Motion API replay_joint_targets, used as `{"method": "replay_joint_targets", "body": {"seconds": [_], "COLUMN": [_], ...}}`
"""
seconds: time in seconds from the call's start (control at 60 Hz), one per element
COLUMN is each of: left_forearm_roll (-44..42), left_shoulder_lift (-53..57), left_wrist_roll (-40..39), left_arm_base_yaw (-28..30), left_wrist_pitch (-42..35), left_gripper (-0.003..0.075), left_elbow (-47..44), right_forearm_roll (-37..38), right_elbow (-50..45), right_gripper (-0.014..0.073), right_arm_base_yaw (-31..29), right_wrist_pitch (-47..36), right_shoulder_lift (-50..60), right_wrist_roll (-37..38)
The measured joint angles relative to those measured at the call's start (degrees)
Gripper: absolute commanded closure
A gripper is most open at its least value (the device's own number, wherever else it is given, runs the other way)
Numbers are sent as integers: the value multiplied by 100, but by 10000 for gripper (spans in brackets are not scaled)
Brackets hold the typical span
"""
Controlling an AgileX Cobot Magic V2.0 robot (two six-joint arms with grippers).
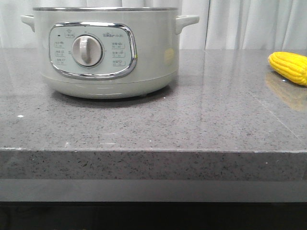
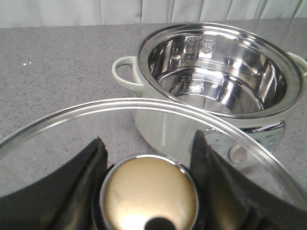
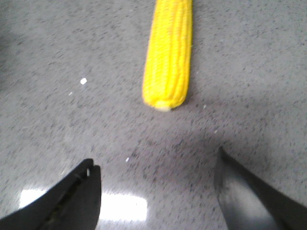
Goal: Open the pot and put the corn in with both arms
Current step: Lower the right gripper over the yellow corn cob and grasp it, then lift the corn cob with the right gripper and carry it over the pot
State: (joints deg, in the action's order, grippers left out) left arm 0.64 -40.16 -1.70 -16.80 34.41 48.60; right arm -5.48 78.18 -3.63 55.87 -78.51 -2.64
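Observation:
The pale green pot (image 1: 103, 52) stands at the back left of the counter, its dial facing me. In the left wrist view the pot (image 2: 218, 67) is open and its shiny steel inside is empty. My left gripper (image 2: 148, 165) is shut on the round golden knob (image 2: 149, 194) of the glass lid (image 2: 144, 108), held beside and above the pot. The yellow corn (image 1: 289, 67) lies at the right edge of the counter. In the right wrist view the corn (image 3: 169, 55) lies ahead of my open, empty right gripper (image 3: 156, 175). Neither gripper shows in the front view.
The grey speckled counter (image 1: 192, 120) has its front edge close to me. White curtains (image 1: 249, 24) hang behind it.

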Motion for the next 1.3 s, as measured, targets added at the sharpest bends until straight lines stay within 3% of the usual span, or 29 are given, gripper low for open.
{"method": "replay_joint_targets", "body": {"seconds": [0.533,1.083,1.15,1.3], "left_forearm_roll": [0,0,0,0], "left_shoulder_lift": [0,0,0,0], "left_wrist_roll": [0,0,0,0], "left_arm_base_yaw": [0,0,0,0], "left_wrist_pitch": [-9,-22,-22,-22], "left_gripper": [406,406,406,406], "left_elbow": [0,0,0,0], "right_forearm_roll": [0,-260,-267,-280], "right_elbow": [1651,2194,2207,2229], "right_gripper": [74,76,112,299], "right_arm_base_yaw": [-110,-110,-110,-110], "right_wrist_pitch": [20,-241,-255,-244], "right_shoulder_lift": [-2318,-3515,-3563,-3617], "right_wrist_roll": [12,12,12,1]}}
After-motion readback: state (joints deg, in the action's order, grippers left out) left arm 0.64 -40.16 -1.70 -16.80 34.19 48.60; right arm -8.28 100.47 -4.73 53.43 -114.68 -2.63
